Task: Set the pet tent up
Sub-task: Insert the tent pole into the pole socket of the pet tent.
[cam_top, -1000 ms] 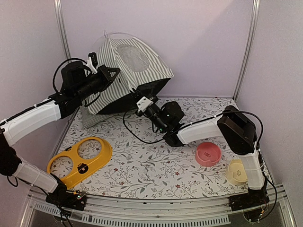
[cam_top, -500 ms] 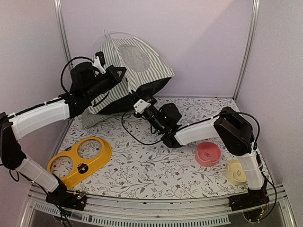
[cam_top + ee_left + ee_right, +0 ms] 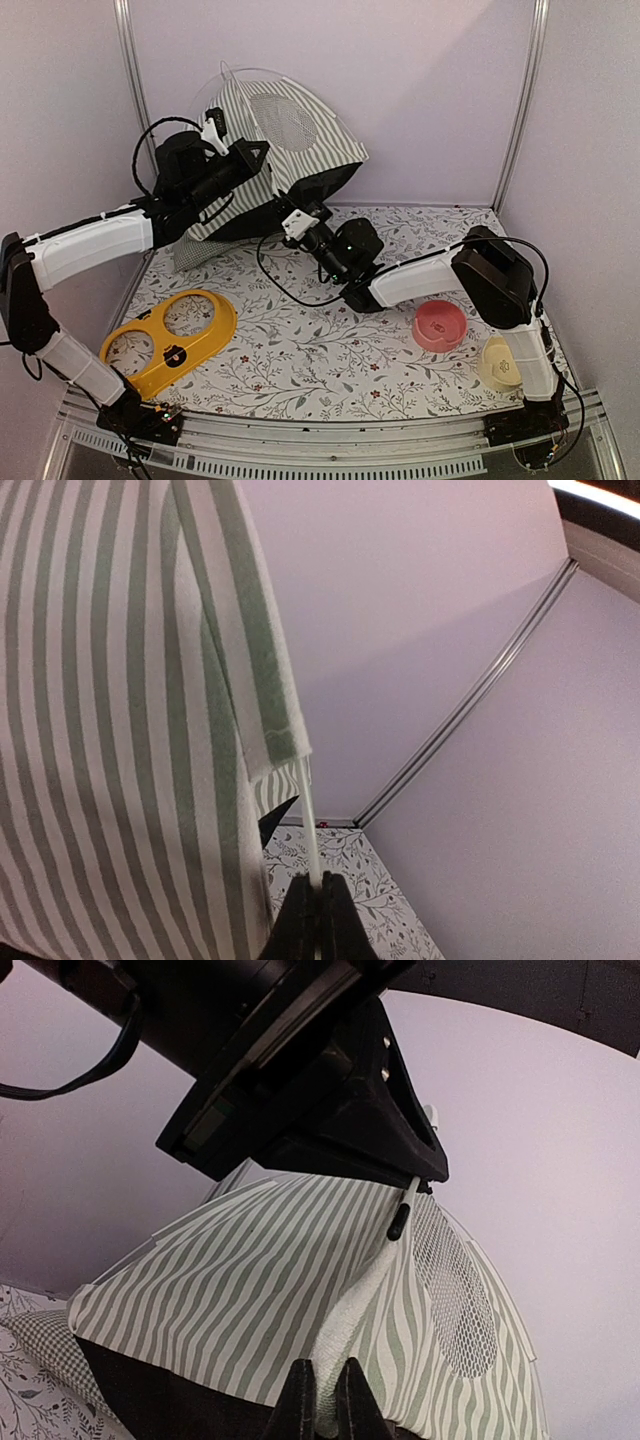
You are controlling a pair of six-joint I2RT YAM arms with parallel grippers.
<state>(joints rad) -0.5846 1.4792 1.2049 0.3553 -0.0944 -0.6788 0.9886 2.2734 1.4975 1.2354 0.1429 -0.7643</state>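
The pet tent [image 3: 290, 140], green-and-white striped with a round white mesh panel, stands tilted at the back left against the wall. My left gripper [image 3: 255, 150] is raised at its upper left edge and is shut on a thin white pole [image 3: 308, 830] that comes out of the tent's striped sleeve [image 3: 270, 710]; its jaws [image 3: 320, 885] are closed tight. My right gripper [image 3: 300, 218] is at the tent's lower front edge. It [image 3: 323, 1370] is shut on a white fabric strip [image 3: 350, 1320] running down the tent [image 3: 230, 1280]. The left gripper's black body fills the top of the right wrist view.
A green checked cushion [image 3: 195, 250] lies under the tent's left side. A yellow two-hole bowl stand [image 3: 168, 338] sits front left. A pink bowl [image 3: 440, 325] and a cream bowl [image 3: 502, 362] sit front right. Walls close in at the back and sides.
My left arm has moved right along the tent's edge with the pole. My right gripper has stayed almost in place. The tent has barely moved.
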